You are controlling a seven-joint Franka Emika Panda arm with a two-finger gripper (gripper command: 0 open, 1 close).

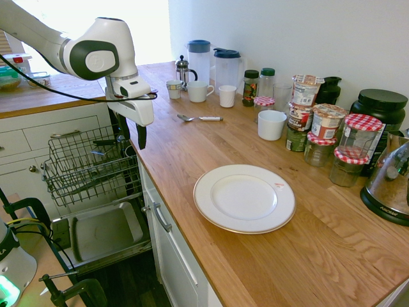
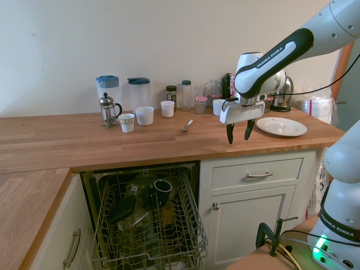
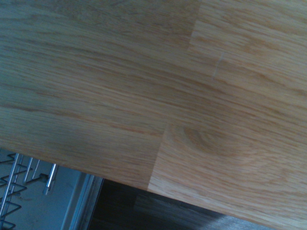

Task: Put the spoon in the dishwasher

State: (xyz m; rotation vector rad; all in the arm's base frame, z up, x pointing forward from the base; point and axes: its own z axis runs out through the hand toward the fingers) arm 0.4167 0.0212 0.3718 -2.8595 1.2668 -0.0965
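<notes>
Wooden counter (image 1: 172, 150), the largest thing here, runs along the wall. Dishwasher (image 2: 147, 225) below its edge, door down, wire rack (image 2: 197, 239) drawn out; a dark mug (image 2: 162, 190) and other pieces already in it.

White robot arm (image 2: 278, 62) reaches over the counter. Plate (image 1: 245, 198) on the counter, on the kettle (image 1: 391, 176) side. Two lidded pitchers, press pot, cups and jars stand toward the wall.

Pincer (image 2: 240, 135) released: two dark fingers well parted, nothing between them, above the counter's front edge.

Spoon (image 1: 199, 118), smallest of the lot, lies flat on the counter in front of the white cups, apart from the pincer. Task looks to be at its start; next move, I'd judge, is across to the spoon and down.

Risks, as I see them. Spoon is slim and low: stop slightly high and the fingers close on air; press too low and they scrape wood. Off-centre grip on the handle could let the bowl end swing. Reaching past it might knock the white ribbed cup (image 1: 227, 96). Later, a tilted spoon could snag on the rack's wires, or slip through the gaps if let go on end. Arm passing low over the rack might catch the mug.
</notes>
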